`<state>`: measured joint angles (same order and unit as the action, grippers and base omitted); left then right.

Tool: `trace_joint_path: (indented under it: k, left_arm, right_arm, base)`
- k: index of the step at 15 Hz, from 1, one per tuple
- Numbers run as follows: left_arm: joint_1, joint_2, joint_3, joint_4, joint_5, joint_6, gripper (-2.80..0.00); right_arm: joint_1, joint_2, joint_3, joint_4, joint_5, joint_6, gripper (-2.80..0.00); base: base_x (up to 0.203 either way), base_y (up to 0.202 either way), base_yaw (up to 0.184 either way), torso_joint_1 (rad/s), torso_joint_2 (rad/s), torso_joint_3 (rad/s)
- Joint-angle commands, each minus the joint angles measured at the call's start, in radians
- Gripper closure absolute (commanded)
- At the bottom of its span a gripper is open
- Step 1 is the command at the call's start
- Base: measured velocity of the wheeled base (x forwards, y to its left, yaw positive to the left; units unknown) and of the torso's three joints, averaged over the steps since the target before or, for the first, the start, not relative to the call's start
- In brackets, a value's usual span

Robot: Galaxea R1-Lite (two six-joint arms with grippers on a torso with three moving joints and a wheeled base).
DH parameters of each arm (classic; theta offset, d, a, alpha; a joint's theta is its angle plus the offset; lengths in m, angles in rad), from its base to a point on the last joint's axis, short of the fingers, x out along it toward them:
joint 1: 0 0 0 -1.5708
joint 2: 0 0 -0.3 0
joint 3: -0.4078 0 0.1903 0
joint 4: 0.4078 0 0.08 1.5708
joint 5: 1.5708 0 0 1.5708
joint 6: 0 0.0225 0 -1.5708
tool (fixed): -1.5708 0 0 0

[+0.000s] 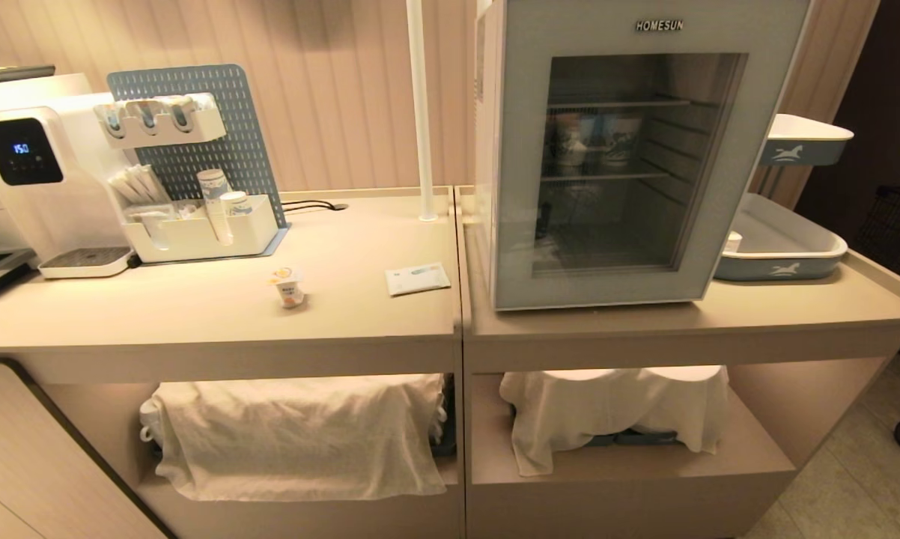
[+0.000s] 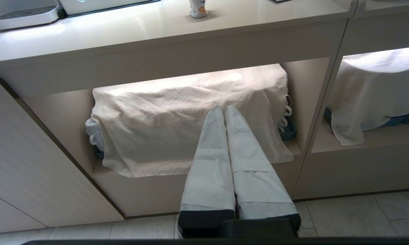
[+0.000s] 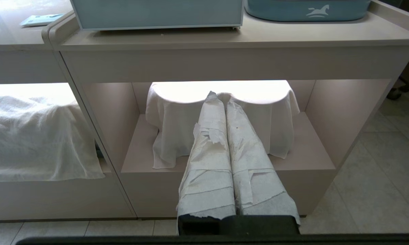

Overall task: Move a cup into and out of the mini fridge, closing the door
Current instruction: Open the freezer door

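Both grippers are parked low in front of the counter, below the countertop edge, and neither shows in the head view. Left gripper (image 2: 224, 109) has its paper-wrapped fingers (image 2: 209, 149) pressed flat together, holding nothing, aimed at the cloth-draped stack of mugs (image 2: 177, 119) on the left lower shelf. Right gripper (image 3: 218, 97) is the same deal: wrapped fingers (image 3: 245, 149) pinched closed and empty, facing the white cloth (image 3: 177, 115) thrown over whatever sits on the right lower shelf.

Up top, the cup (image 1: 289, 286) stands upright out in the open on the left counter (image 1: 195, 314), well apart from everything. A small flat packet (image 1: 417, 278) lies to its right, nearer the seam between the two counters. Further right, the mini fridge (image 1: 487, 150) sits on the right counter with the door (image 1: 622, 292) fully closed; through the glass you can make out a couple of printed paper cups (image 1: 592, 138) on a wire shelf. Blue-and-white trays (image 1: 783, 263) sit just beside the fridge on its far side. Back left there's a water dispenser (image 1: 23, 165) and a pegboard organizer (image 1: 195, 224) with stacked cups.
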<state>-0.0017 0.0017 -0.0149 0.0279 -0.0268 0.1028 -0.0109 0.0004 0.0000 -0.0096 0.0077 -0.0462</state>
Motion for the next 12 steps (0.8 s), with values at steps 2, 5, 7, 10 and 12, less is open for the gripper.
trace_joint_path:
  k: [2, 5, 7, 10, 12]
  left_arm:
    - [0.000, 0.000, 0.008, -0.006, 0.004, 0.008, 0.00]
    - [0.000, 0.000, 0.013, -0.015, 0.009, -0.004, 0.00]
    - [0.000, 0.000, 0.013, -0.019, -0.002, 0.010, 0.00]
    - [0.000, 0.000, 0.014, -0.016, 0.008, -0.001, 0.00]
    - [0.000, 0.000, 0.013, -0.019, 0.010, 0.000, 0.00]
  right_arm:
    - [0.000, -0.002, 0.009, -0.001, 0.002, 0.000, 0.00]
    - [0.000, -0.002, 0.009, -0.001, 0.002, 0.002, 0.00]
    - [0.000, -0.002, 0.009, -0.001, 0.002, 0.002, 0.00]
    - [0.000, -0.002, 0.009, -0.001, 0.003, -0.001, 0.00]
    - [0.000, -0.002, 0.009, -0.001, 0.003, -0.001, 0.00]
  base:
    - [0.000, 0.000, 0.000, 0.000, 0.00, 0.000]
    - [0.000, 0.000, 0.000, 0.000, 0.00, 0.000]
    - [0.000, 0.000, 0.000, 0.000, 0.00, 0.000]
    - [0.000, 0.000, 0.000, 0.000, 0.00, 0.000]
    - [0.000, 0.000, 0.000, 0.000, 0.00, 0.000]
